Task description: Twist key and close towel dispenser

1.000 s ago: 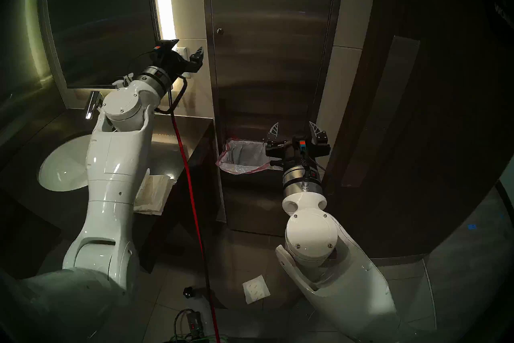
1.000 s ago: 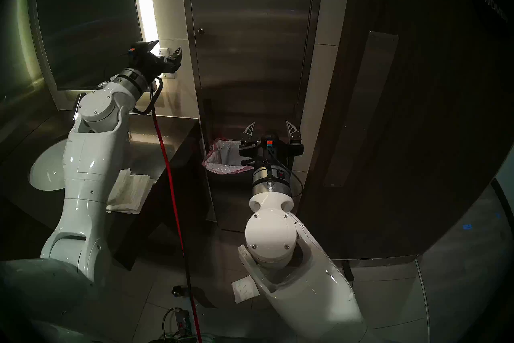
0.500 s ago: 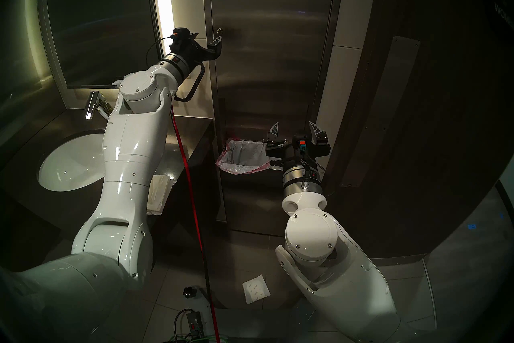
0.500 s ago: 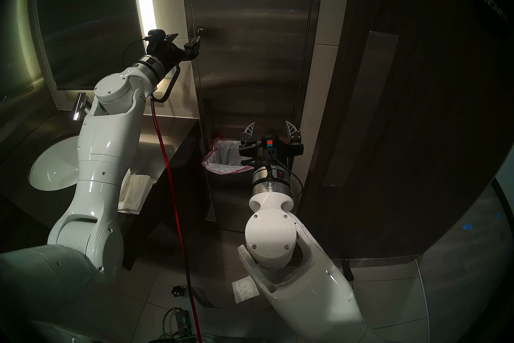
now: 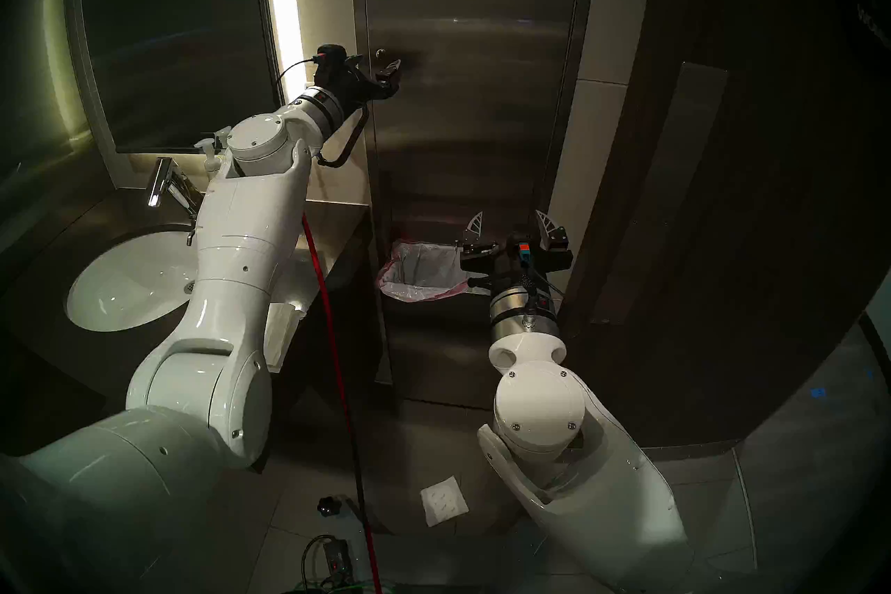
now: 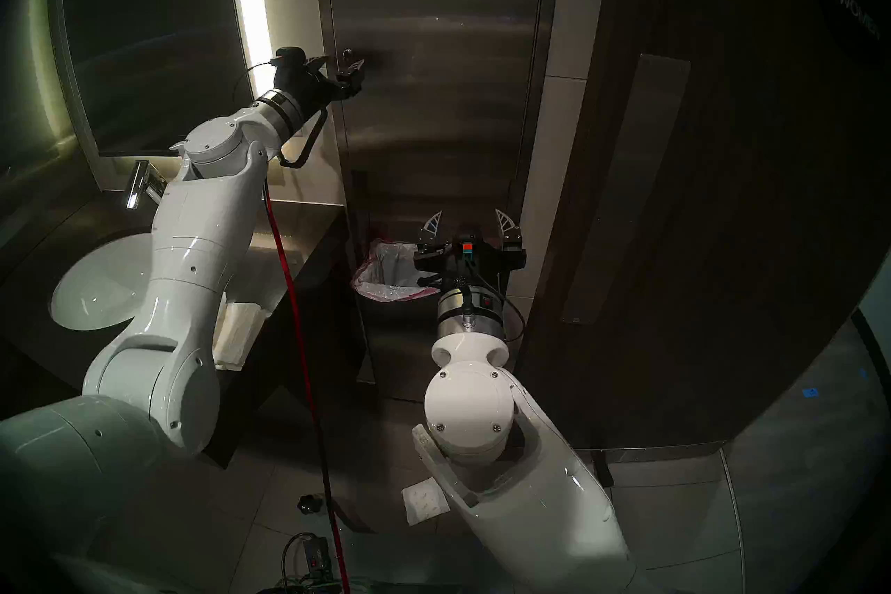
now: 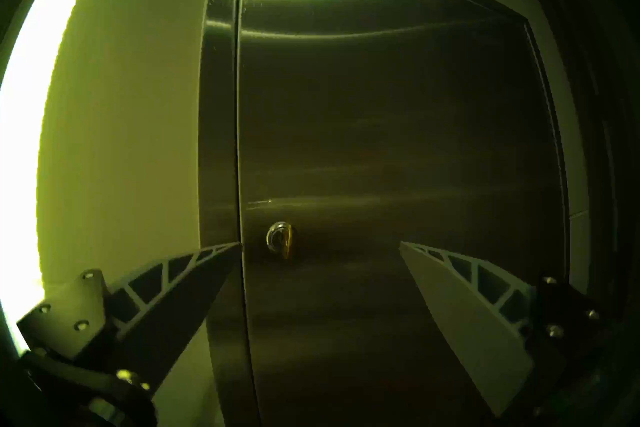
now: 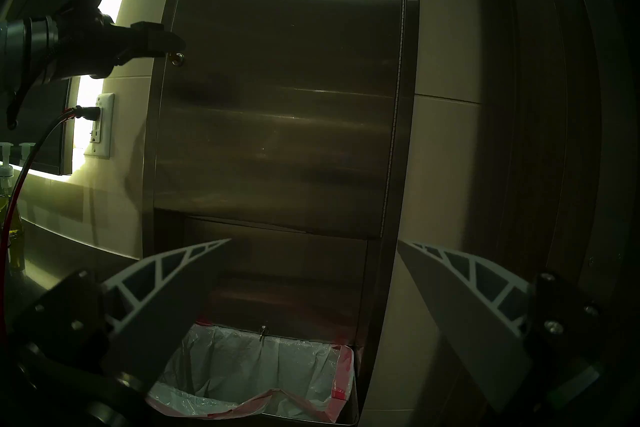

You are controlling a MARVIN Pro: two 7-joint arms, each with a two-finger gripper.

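The towel dispenser [image 5: 472, 106] is a tall brushed-steel wall cabinet, also in the right wrist view [image 8: 277, 111]. Its long door [image 7: 381, 138] lies against the frame, with a thin dark seam along its left edge. The brass key [image 7: 286, 242] sits in the round silver lock [image 5: 381, 54] near that edge. My left gripper [image 5: 378, 61] is open, its fingers on either side of the key and a little short of it [image 7: 320, 243]. My right gripper [image 5: 509, 217] is open and empty, low in front of the pink-edged bin liner [image 5: 419, 270].
A counter with a white sink [image 5: 125, 284], a faucet [image 5: 161, 181] and a paper towel stack [image 5: 279, 332] is at the left under the dark mirror [image 5: 168, 34]. A red cable [image 5: 332, 337] runs to the wall outlet [image 8: 102, 124]. The dark wood door [image 5: 699, 193] is at the right.
My left arm has risen and swung right, from the wall outlet to the dispenser's lock, with the gripper still open. The right arm has not moved.
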